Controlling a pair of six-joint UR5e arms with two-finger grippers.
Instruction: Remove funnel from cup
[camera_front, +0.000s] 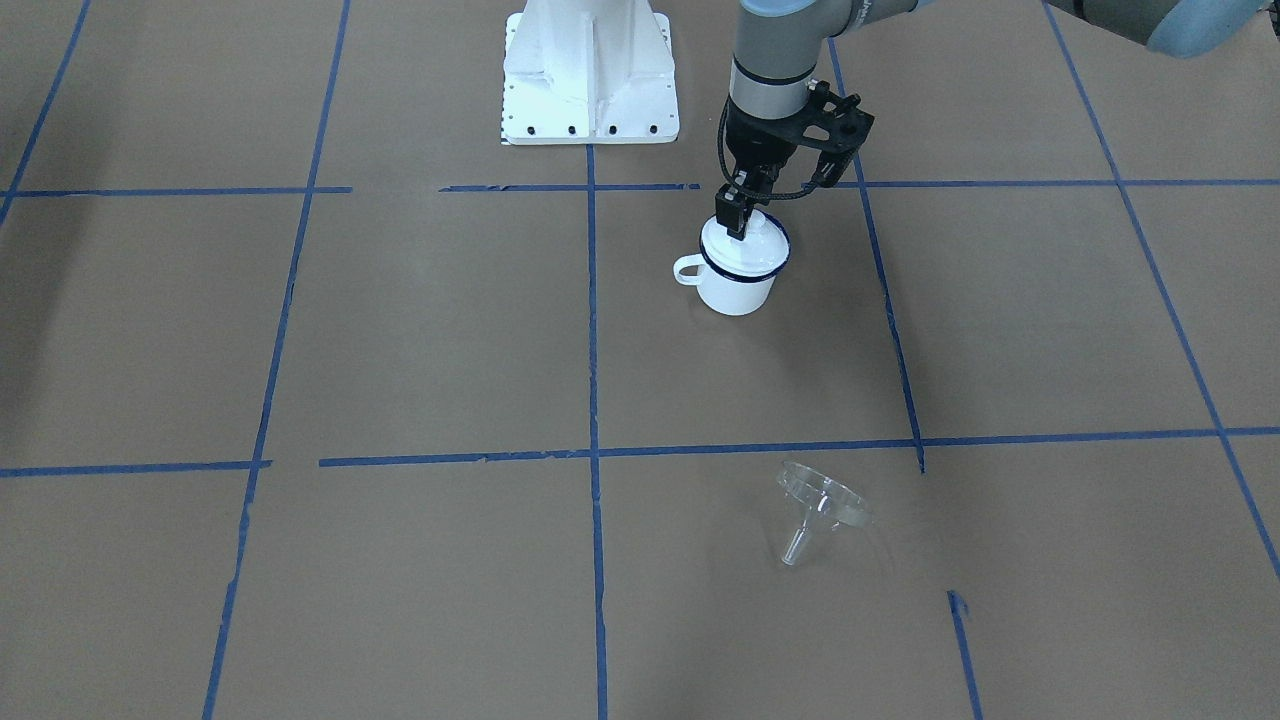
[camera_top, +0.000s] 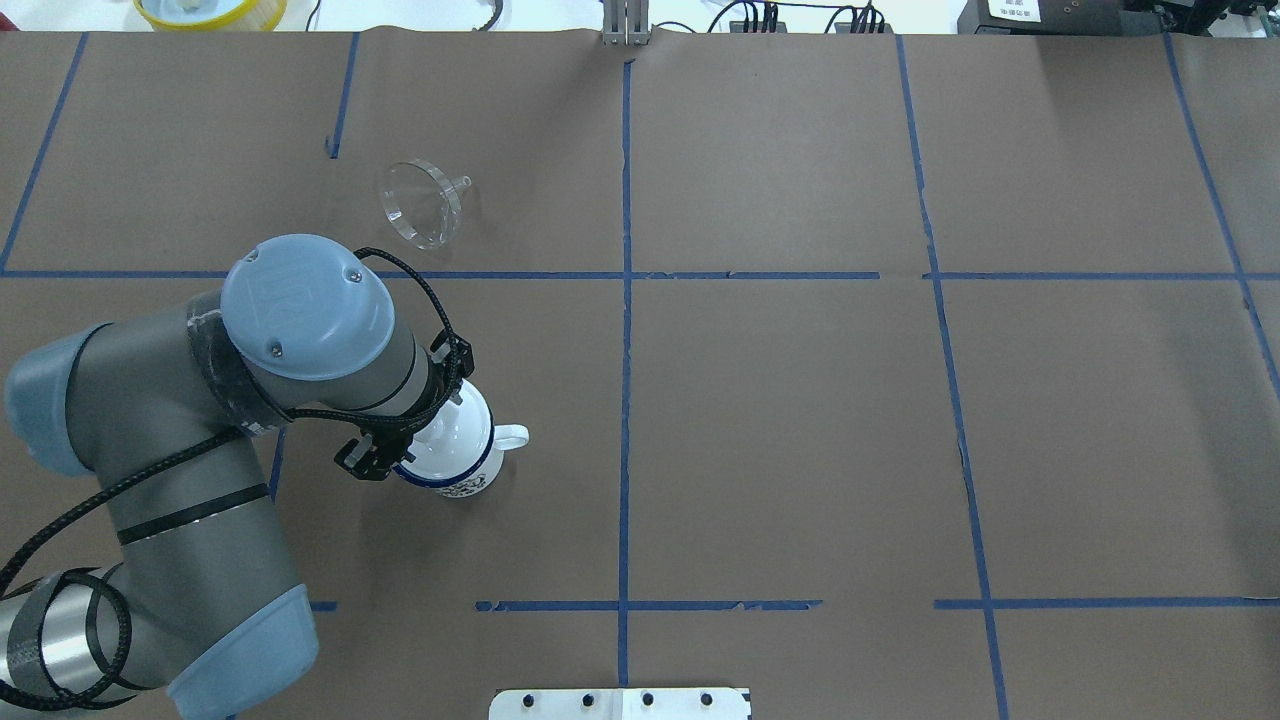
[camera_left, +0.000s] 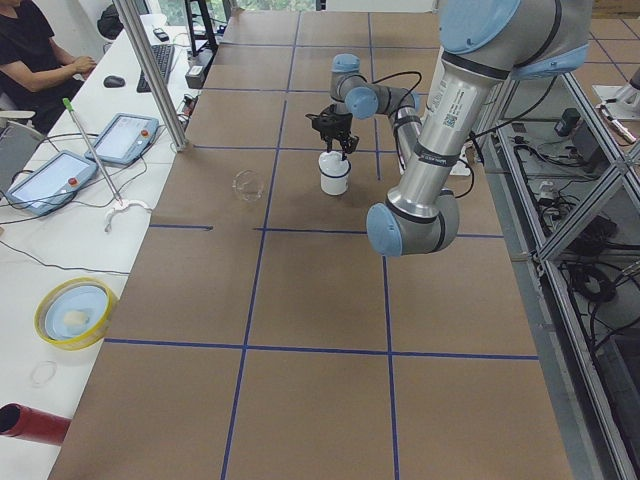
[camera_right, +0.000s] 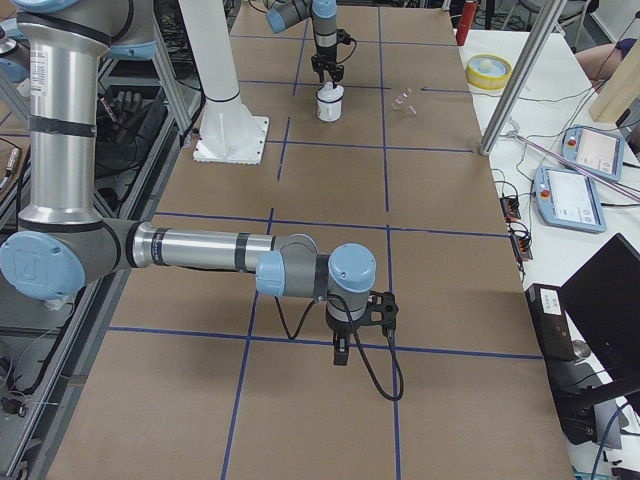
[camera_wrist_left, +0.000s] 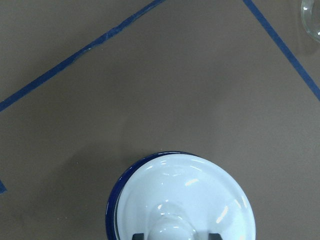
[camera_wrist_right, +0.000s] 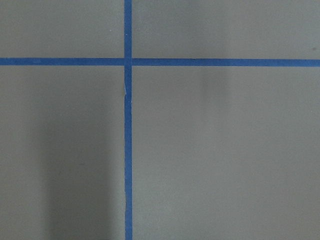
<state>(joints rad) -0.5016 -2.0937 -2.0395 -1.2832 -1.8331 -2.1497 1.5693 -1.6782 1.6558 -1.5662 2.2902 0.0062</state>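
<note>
Funnel (camera_front: 820, 505) lies sideways (well apart from cup (camera_front: 738, 292)); left gripper (camera_front: 739, 231) releases lid (camera_wrist_left: 186, 192).

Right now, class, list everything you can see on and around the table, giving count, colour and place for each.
table: one, brown covering, fills the workspace
tape lines: several, blue, a grid across the table
cup: one, white with a dark blue rim, upright on the table
lid: one, white, domed, sitting on the cup
funnel: one, clear, on its side on the table, apart from the cup
base plate: one, white, at the robot's edge of the table
bowl: one, yellow, on the side bench
left gripper: one, black, fingers either side of the lid's knob
right gripper: one, black, over bare table far from the cup
</note>
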